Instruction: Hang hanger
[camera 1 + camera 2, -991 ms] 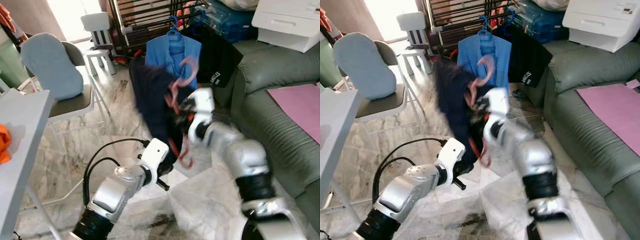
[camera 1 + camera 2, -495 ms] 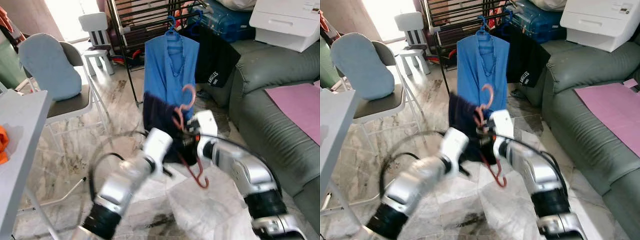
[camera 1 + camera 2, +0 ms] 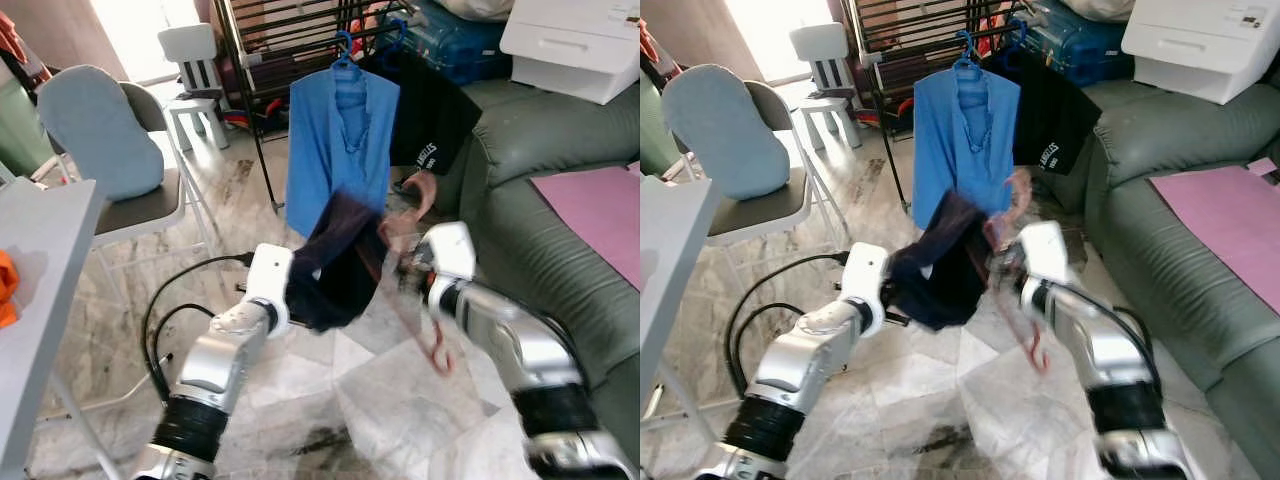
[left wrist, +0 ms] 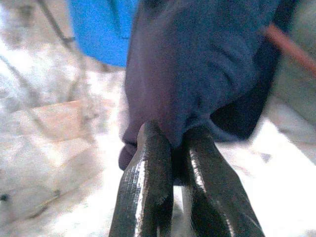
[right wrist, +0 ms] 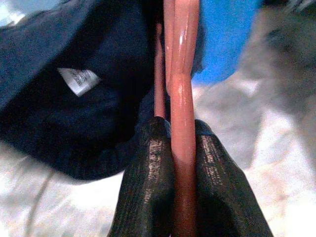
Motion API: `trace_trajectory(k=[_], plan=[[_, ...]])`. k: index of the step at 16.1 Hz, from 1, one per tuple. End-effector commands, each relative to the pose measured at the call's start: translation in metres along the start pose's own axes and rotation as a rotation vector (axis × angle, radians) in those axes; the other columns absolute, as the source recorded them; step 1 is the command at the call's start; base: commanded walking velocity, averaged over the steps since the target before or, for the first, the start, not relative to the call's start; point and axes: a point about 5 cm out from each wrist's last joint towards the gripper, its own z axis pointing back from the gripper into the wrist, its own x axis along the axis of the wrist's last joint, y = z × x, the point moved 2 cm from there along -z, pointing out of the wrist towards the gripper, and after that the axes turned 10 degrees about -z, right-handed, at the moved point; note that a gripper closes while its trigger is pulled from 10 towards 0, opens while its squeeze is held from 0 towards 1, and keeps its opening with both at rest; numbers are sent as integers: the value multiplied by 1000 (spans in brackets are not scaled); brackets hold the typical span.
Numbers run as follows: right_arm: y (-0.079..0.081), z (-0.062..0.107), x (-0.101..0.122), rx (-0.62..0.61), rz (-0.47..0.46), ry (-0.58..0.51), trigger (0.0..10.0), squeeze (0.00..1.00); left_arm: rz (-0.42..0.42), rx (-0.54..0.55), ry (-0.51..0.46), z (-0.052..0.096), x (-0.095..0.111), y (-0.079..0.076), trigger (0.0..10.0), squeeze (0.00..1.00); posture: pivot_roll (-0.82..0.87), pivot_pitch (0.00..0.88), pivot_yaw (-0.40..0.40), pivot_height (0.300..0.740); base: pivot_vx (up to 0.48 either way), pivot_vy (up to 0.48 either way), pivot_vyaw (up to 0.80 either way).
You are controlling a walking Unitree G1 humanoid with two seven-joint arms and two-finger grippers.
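Pink plastic, blurred, marked the hanger (image 3: 418, 215) just right of the middle of the left eye frame, its hook curling up beside the hem of a blue shirt (image 3: 340, 135). The right gripper (image 5: 178, 148) was clamped on the hanger's stem, both black fingers (image 5: 148, 182) pressed against the pink bar in the right wrist view. A dark navy garment (image 3: 335, 265) hung from the hanger and stretched toward the lower left, where the left gripper (image 4: 170, 148) pinched a fold of it, the two fingers closed together on the cloth. A white label (image 5: 78, 80) showed on the garment in the right wrist view.

Behind, at the top middle of the frame, the blue shirt hung on a blue hanger (image 3: 345, 45) from a dark rack (image 3: 290, 30), with a black shirt (image 3: 435, 110) beside it on the right. A green sofa (image 3: 540, 140) filled the right side, with a pink cloth (image 3: 600, 205) on its seat. At the upper left stood a chair (image 3: 150, 190) with a pale blue cushion (image 3: 95, 130), and a small white stool (image 3: 195, 60) stood behind it. Marble tiles (image 3: 250, 200) covered the floor.
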Motion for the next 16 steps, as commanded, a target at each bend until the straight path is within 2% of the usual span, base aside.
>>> trace_trajectory(k=[1,2,4,5,6,8,10,12,14,16], plan=[[-1,2,37,-34,-4,-164,10000,0,-13,-1,9,2,-2,2,10000,0,-144,24,106,740,0,0,0],[4,5,67,-3,-70,-314,10000,0,-69,-122,48,4,-13,-20,10000,0,-142,23,105,740,0,0,0],[19,6,80,46,-64,-390,10000,0,-136,-254,51,7,-17,-39,10000,0,-139,20,101,740,0,0,0],[26,6,80,71,-55,-404,10000,0,-160,-301,41,9,-17,-46,10000,267,-137,20,100,740,0,0,0],[34,6,79,106,-32,-425,10000,0,-171,-351,19,11,-15,-53,10000,1000,-136,20,100,740,0,0,0],[44,9,77,156,-9,-454,10000,0,-195,-405,-4,13,-14,-60,10000,1000,-139,20,100,740,0,0,0],[45,11,76,169,4,-477,10000,0,-223,-440,-24,15,-12,-65,10000,1000,-141,21,101,740,0,0,0],[43,15,69,187,31,-483,10000,0,-256,-514,-98,23,-7,-73,10000,1000,-143,22,100,740,0,0,0],[40,17,64,191,55,-479,10000,0,-299,-516,-135,27,-4,-74,10000,1000,-140,22,96,740,0,0,0],[39,16,59,208,76,-467,10000,0,-304,-506,-161,31,-4,-68,10000,1000,-135,24,91,740,0,0,0]])
